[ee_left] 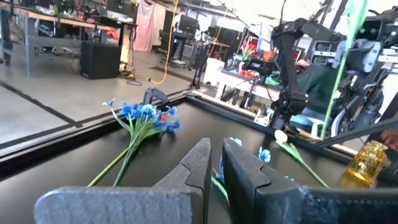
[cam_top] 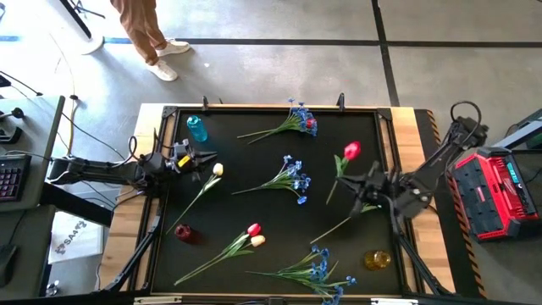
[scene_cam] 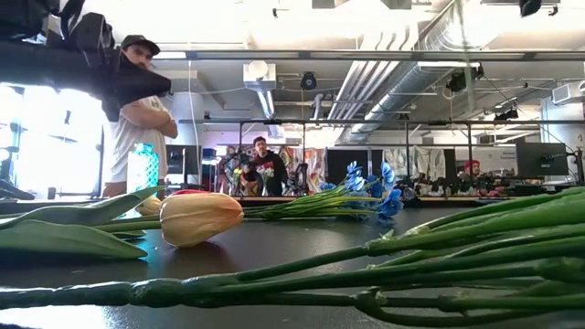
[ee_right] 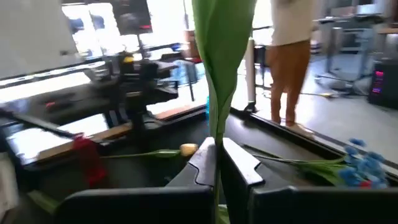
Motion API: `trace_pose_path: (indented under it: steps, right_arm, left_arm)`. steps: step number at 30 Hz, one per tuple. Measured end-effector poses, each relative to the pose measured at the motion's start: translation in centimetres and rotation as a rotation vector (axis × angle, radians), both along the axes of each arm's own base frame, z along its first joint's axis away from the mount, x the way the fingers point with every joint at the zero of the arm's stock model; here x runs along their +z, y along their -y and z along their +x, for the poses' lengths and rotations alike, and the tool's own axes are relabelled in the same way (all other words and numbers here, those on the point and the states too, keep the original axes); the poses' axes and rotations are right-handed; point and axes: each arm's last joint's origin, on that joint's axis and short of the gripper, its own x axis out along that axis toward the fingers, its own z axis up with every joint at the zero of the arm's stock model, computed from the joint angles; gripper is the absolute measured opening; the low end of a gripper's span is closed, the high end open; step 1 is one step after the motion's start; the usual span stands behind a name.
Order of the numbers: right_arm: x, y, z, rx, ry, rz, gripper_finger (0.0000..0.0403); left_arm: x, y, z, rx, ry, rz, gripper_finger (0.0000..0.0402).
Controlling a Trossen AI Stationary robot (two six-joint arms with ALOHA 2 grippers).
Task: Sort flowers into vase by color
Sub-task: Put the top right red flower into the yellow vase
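Observation:
My right gripper (cam_top: 362, 183) (ee_right: 215, 155) is over the table's right half, shut on a red tulip (cam_top: 351, 151). My left gripper (cam_top: 206, 158) (ee_left: 216, 165) hovers shut at the left edge, just beside a cream tulip's head (cam_top: 218, 169), holding nothing. Flat on the black mat lie that cream tulip, a red and cream pair (cam_top: 254, 235) and three blue sprays: far (cam_top: 298, 119), middle (cam_top: 293, 176) and near (cam_top: 322, 269). A blue vase (cam_top: 196, 129), a red vase (cam_top: 186, 233) and an amber vase (cam_top: 377, 259) stand upright. My right gripper pinches the red tulip's green stem and leaf (ee_right: 216, 134) between its two fingers, coming level from the table's right. A long leaf (ee_right: 221, 37) rises above the fingers. The red head (cam_top: 351, 151) leans toward the far edge; whether the lower stem touches the mat does not show.
The mat has a raised black frame (cam_top: 271, 108) on a wooden table. A red tool case (cam_top: 491, 193) sits past the right edge. A person's legs (cam_top: 144, 34) stand beyond the far left corner. In the low view, green stems (scene_cam: 384, 265) lie close across the foreground.

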Motion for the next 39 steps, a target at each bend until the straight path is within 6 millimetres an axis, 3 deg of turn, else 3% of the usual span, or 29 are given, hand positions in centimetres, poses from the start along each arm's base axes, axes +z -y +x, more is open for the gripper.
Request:
trace_pose_path:
  steps: [8,17,22,26,32,39]
  right_arm:
    - [1.0,-1.6,-4.4,0.339,-0.067,0.015,0.0000]
    - [1.7,-2.7,-7.5,0.686,-0.094,0.115,0.0000]
    - [3.3,-2.8,-9.5,0.825,-0.107,0.110,0.0000]
    - [4.1,-2.8,-11.0,0.889,-0.115,0.073,0.0000]
    - [3.5,-3.1,-12.9,0.928,-0.101,0.020,0.0000]
    - [3.2,-3.3,-13.8,0.953,-0.088,0.001,0.0000]
  left_arm:
    - [0.0,0.0,0.0,0.016,-0.006,0.006,0.0027]
    - [-0.2,0.0,0.1,0.016,-0.030,0.023,0.0027]
    - [-0.4,0.0,0.3,0.016,-0.048,0.031,0.0027]
    - [-0.4,0.0,0.3,0.016,-0.044,0.016,0.0027]
    - [-0.4,0.0,0.3,0.018,-0.040,0.008,0.0027]
    - [-0.4,-0.1,0.3,0.020,-0.039,0.005,0.0027]
